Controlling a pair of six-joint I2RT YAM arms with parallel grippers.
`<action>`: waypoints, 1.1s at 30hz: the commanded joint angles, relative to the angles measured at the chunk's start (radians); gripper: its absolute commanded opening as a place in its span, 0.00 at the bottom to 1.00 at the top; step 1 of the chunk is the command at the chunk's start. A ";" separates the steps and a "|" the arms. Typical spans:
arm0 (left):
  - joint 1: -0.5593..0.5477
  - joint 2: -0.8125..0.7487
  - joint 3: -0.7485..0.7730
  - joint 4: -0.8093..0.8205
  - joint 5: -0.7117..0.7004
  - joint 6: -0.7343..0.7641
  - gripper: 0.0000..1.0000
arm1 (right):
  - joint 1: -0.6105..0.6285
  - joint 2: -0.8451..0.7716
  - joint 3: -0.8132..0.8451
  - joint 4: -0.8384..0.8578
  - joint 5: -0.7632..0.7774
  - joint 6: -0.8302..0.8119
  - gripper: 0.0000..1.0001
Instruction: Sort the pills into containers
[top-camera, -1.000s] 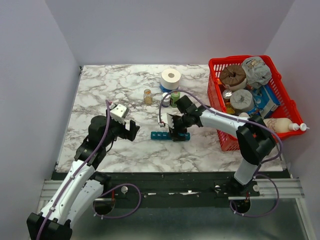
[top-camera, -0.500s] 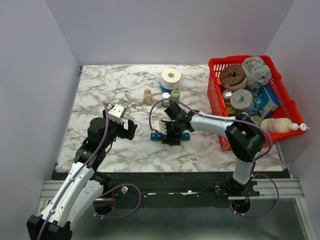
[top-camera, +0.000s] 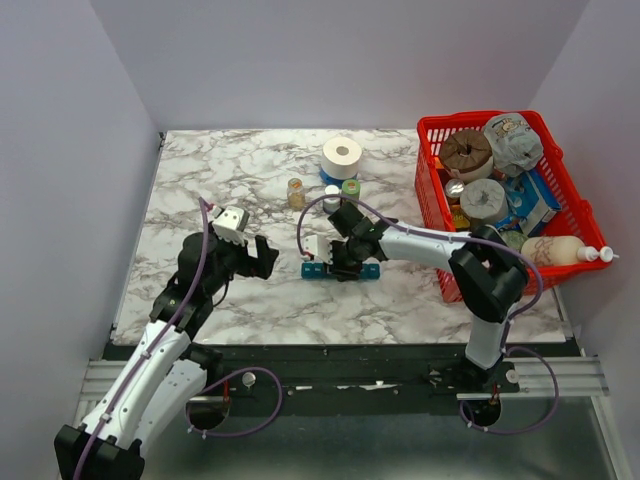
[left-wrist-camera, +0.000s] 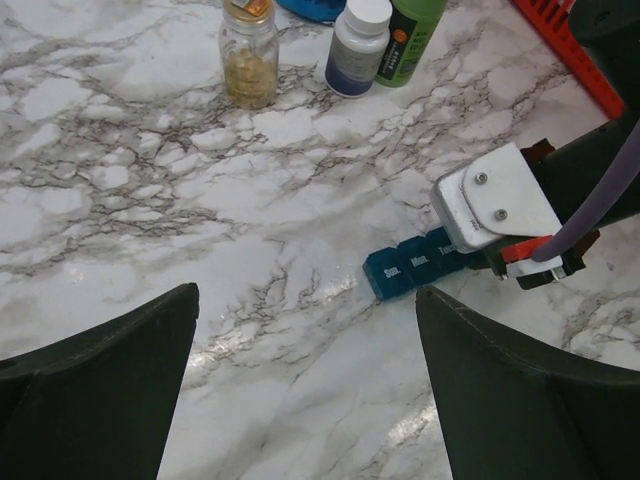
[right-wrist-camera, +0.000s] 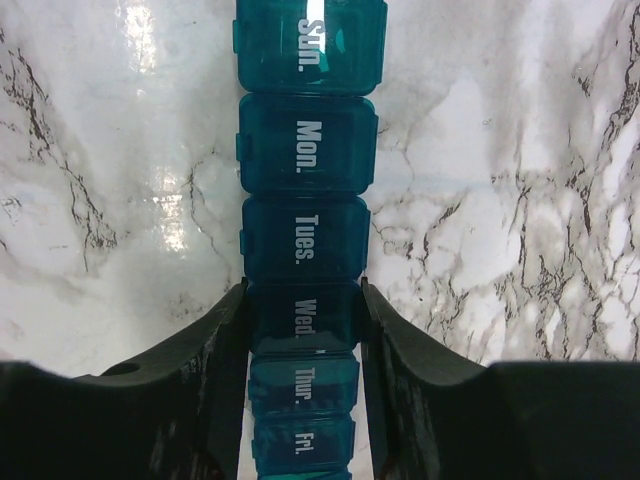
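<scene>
The containers are one teal-blue pill organizer (top-camera: 316, 270) lying flat on the marble table, its lids marked by day (right-wrist-camera: 308, 150). My right gripper (top-camera: 343, 260) reaches down over its middle. In the right wrist view both fingers of my right gripper (right-wrist-camera: 305, 295) press against the two sides of the Wed. compartment. My left gripper (top-camera: 262, 257) hovers to the left of the organizer (left-wrist-camera: 405, 268), wide open and empty (left-wrist-camera: 305, 295). No loose pills show. All lids in view are closed.
An amber bottle (top-camera: 296, 192) with yellowish contents, a white bottle (top-camera: 332, 197) and a green bottle (top-camera: 351, 189) stand behind the organizer, with a white roll (top-camera: 342, 156) beyond them. A red mesh basket (top-camera: 470, 118) full of items sits at the right edge.
My right gripper has slid left along the organizer and drawn its fingers in onto its sides. The left arm has barely shifted.
</scene>
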 joint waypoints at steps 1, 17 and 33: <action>-0.002 0.001 0.020 -0.008 0.074 -0.219 0.98 | 0.006 -0.082 -0.023 0.000 -0.056 -0.012 0.35; 0.044 0.081 -0.250 0.526 0.404 -0.870 0.99 | 0.000 -0.291 -0.029 -0.020 -0.216 0.000 0.33; 0.044 0.219 -0.263 0.627 0.458 -0.951 0.69 | 0.006 -0.309 0.017 -0.040 -0.279 0.019 0.33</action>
